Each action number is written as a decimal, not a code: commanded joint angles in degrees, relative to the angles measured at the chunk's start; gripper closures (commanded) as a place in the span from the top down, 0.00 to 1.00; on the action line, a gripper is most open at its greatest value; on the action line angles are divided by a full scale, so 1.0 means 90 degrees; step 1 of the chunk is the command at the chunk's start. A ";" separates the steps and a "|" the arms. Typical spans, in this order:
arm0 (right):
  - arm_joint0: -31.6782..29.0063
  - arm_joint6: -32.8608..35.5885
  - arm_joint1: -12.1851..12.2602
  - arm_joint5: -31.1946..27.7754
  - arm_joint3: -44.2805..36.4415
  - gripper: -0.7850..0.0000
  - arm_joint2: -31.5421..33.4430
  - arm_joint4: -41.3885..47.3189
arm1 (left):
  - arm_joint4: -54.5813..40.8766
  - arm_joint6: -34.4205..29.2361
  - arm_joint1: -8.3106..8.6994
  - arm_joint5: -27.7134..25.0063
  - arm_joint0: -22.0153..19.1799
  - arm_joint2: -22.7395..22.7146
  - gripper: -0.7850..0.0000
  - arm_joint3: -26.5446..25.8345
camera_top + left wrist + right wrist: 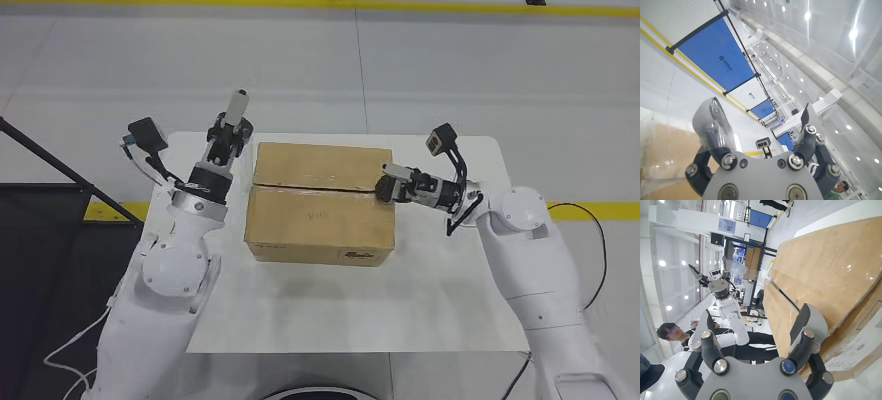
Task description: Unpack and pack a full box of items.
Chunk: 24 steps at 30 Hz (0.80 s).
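A closed cardboard box (318, 205) stands in the middle of the white table (330, 300), its two top flaps meeting at a seam (320, 187). My left gripper (232, 125) is raised beside the box's far left corner, pointing up and away, open. A strip of clear tape (715, 121) clings to one of its fingers; the right wrist view shows this tape (738, 269) hanging from the left gripper (707, 262). My right gripper (383, 188) is open at the box's right end by the seam (785, 296), one finger (806, 321) lying against the box's (819, 275) top flap edge.
The box stands mostly in the table's far half, with bare table surface in front of it. A black stand leg (40, 160) and a dark mat (50, 260) lie on the floor to the left of the table. A yellow floor line (600, 211) runs behind.
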 commanded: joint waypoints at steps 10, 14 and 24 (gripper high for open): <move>-0.0687 -0.0217 0.0221 -0.0146 -0.0857 1.00 0.0809 -0.0033 | 0.0078 -0.0314 -0.0145 0.0153 -0.0599 0.0809 1.00 0.0347; -0.1001 -0.0217 0.0311 -0.0128 -0.1073 1.00 0.1146 -0.0012 | 0.0044 -0.0345 -0.0217 0.0140 -0.0791 0.1113 1.00 0.0516; -0.1382 -0.0192 0.0429 -0.0174 -0.1195 1.00 0.1531 0.0093 | 0.0058 -0.0365 -0.0366 0.0131 -0.1048 0.1631 1.00 0.0928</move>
